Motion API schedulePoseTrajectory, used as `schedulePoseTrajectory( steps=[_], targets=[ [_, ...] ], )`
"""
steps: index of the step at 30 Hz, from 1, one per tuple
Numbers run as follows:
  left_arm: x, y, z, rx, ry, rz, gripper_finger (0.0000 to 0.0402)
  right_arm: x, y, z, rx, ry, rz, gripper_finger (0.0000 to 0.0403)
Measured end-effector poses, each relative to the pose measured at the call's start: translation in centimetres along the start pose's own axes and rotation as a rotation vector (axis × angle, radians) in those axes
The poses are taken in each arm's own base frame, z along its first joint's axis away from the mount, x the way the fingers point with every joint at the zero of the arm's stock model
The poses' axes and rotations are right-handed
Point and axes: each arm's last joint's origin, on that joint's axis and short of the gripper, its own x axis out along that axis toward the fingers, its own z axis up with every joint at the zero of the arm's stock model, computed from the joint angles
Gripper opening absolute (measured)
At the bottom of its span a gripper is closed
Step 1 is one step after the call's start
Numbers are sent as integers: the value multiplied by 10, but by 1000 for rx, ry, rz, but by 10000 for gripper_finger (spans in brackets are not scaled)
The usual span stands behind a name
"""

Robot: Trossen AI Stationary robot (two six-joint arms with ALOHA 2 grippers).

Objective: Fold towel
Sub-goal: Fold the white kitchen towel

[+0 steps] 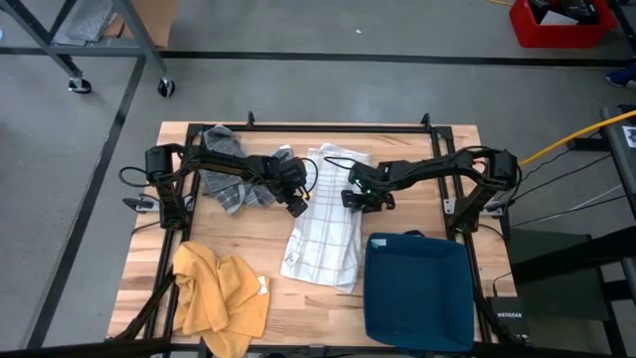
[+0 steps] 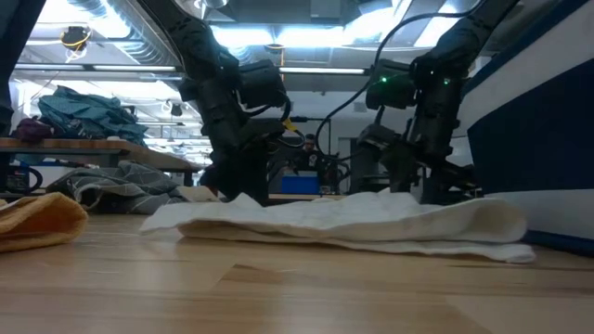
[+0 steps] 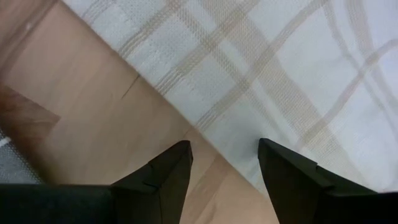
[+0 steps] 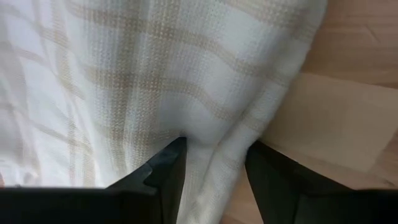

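A white towel with beige checks point(image 1: 323, 224) lies flat and lengthwise at the middle of the table, also seen in the low view point(image 2: 353, 218). My left gripper point(image 1: 296, 207) is low at the towel's left long edge. It is open in the left wrist view point(image 3: 224, 149), one finger over bare wood and the other over the cloth. My right gripper point(image 1: 360, 199) is low at the towel's right long edge, open point(image 4: 214, 146), with the rounded edge of the towel between its fingers. My left gripper points down astride the towel's left edge point(image 3: 211, 134); I cannot tell whether its fingertips touch the cloth. My right gripper comes from above, pointing down. One fingertip point(image 4: 174, 152) dents the cloth just inside the right edge, where a crease point(image 4: 186, 127) starts. The towel lies on the table.
A dark blue bin point(image 1: 417, 288) stands at the near right, close to the towel's near end. A yellow cloth point(image 1: 219, 293) lies at the near left and a grey checked cloth point(image 1: 234, 174) at the far left. Bare wood point(image 1: 298, 303) shows near the front edge.
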Motion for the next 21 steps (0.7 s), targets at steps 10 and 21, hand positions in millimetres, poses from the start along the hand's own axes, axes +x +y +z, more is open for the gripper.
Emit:
schedulePoseTrajectory(
  steps=[10, 21],
  targets=[
    [0, -2, -1, -34, 6, -16, 182, 0, 1, 1, -6, -20, 5, 166],
    [16, -11, -3, -54, 1, -42, 182, 0, 6, 2, -19, -17, 63, 166]
  ],
)
